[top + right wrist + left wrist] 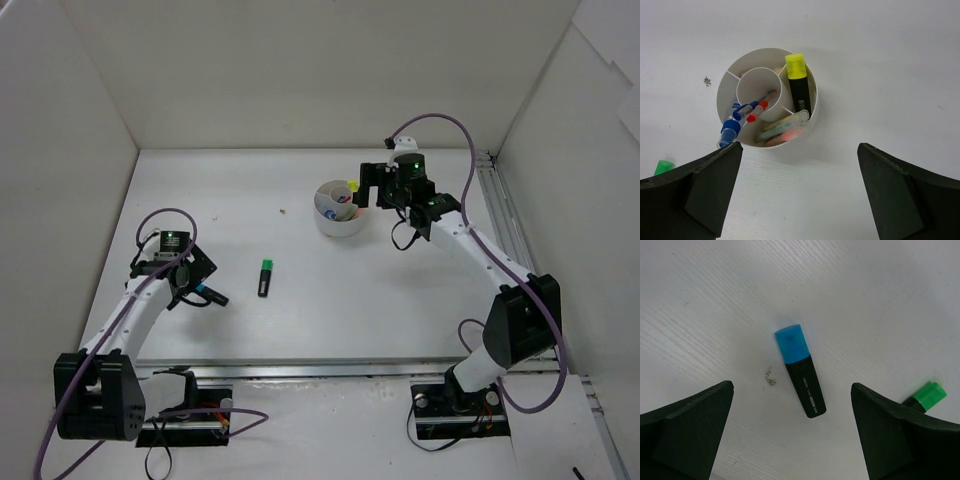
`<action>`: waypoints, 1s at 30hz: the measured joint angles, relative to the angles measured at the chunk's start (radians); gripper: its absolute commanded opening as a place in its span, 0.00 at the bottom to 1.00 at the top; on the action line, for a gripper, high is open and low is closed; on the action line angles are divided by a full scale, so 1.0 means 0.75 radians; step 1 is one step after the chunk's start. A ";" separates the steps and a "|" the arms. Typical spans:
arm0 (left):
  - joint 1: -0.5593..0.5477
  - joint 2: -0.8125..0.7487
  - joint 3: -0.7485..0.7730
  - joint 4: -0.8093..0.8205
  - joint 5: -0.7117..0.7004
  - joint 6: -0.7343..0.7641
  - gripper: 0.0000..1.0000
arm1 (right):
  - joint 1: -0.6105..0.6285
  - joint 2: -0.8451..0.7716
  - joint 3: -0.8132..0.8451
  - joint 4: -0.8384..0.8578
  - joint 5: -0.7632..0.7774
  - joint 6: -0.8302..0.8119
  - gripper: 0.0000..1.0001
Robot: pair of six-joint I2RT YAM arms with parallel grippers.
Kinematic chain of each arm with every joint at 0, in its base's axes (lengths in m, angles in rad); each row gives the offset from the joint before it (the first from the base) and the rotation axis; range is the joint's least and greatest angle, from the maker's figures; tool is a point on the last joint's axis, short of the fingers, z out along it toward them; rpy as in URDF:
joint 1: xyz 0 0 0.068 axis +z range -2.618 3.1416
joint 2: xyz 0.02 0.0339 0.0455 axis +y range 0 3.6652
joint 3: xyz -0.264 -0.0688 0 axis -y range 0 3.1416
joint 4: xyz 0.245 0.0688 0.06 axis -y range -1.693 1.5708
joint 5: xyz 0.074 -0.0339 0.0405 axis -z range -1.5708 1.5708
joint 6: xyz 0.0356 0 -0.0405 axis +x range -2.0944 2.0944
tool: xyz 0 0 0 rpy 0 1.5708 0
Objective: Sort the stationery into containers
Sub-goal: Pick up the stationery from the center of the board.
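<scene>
The left claw hangs wide open over the blue-capped highlighter, which lies flat on the desk, with the green-capped highlighter near it. The right claw is open and empty above the white tub, which holds the yellow-capped highlighter and pens.

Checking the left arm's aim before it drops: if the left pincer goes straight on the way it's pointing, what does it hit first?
Probably the blue-capped highlighter, lying on the table between the open left pincer fingers. The green-capped one sits off to the side.
</scene>
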State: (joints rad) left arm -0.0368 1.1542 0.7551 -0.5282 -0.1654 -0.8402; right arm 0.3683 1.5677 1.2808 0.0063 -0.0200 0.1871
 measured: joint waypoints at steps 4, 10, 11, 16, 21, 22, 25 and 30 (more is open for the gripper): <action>0.014 0.130 0.000 0.034 0.012 -0.064 1.00 | -0.001 -0.054 -0.060 0.005 0.037 0.000 0.98; 0.017 0.286 0.001 0.074 0.036 -0.167 0.92 | -0.001 -0.132 -0.132 0.005 0.094 0.001 0.98; 0.017 0.307 0.001 0.084 0.042 -0.183 0.89 | -0.001 -0.144 -0.140 0.005 0.102 0.002 0.98; 0.017 0.413 0.041 0.120 0.065 -0.214 0.62 | -0.001 -0.202 -0.177 0.004 0.133 0.009 0.98; -0.001 0.491 0.103 0.143 0.084 -0.222 0.16 | -0.001 -0.262 -0.212 0.002 0.162 0.016 0.98; -0.010 0.492 0.103 0.149 0.086 -0.222 0.09 | -0.001 -0.279 -0.222 0.000 0.164 0.020 0.98; -0.052 0.492 0.105 0.154 0.092 -0.209 0.00 | -0.001 -0.338 -0.255 -0.006 0.168 0.030 0.98; -0.141 0.489 0.151 0.152 0.095 -0.108 0.00 | -0.001 -0.429 -0.301 -0.014 0.156 0.036 0.98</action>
State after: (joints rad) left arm -0.1429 1.5208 0.8684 -0.4141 -0.0940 -0.9211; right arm 0.3679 1.2457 1.0554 -0.0044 0.0971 0.2138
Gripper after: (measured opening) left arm 0.261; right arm 0.978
